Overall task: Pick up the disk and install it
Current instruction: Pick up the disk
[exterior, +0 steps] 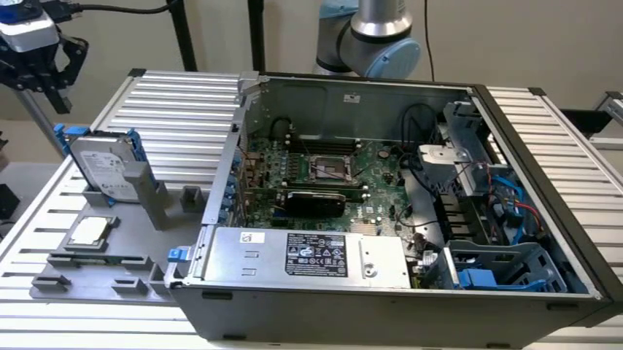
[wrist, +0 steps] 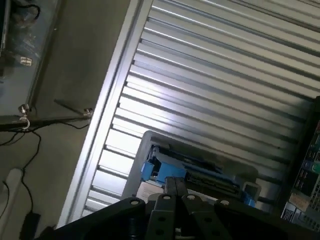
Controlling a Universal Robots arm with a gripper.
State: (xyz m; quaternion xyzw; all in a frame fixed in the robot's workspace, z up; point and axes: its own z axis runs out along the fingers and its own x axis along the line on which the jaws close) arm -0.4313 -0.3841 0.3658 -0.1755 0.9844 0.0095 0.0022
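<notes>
Case (exterior: 389, 315): one, lid off, lying on the slatted table (exterior: 185, 102). Its near wall is closest to us in the exterior view.
In the case: we count one board (exterior: 322, 175) with one CPU socket (exterior: 331, 169), and one PSU (exterior: 311, 255) with a black label along the near wall. One blue cage (exterior: 506, 266) sits in the near corner on the exterior view's right, with blue and red cables (exterior: 516, 211) just behind it.
Cage contents: a blue plastic part. We can't tell what else.
Arm (exterior: 375, 33): one, its base stands behind the case's far wall.
Fixture (exterior: 98, 273): one grey block on the table, beside the case on the exterior view's left. It holds two things.
Disk (exterior: 105, 166): one, outside the case, standing on edge in a slot of the fixture. Label faces us, with a blue rail on each side. In the wrist view we see its upper edge and rails (wrist: 195, 167).
Chip (exterior: 87, 232): one small silver square, lying flat in a fixture recess nearer us than the disk.
Gripper (exterior: 58, 100): one, hanging high at the exterior view's left, above the disk and well apart from it.
Gripper state: in the wrist view the fingertips (wrist: 175, 186) meet with only a thin seam between them. Nothing is clamped.
</notes>
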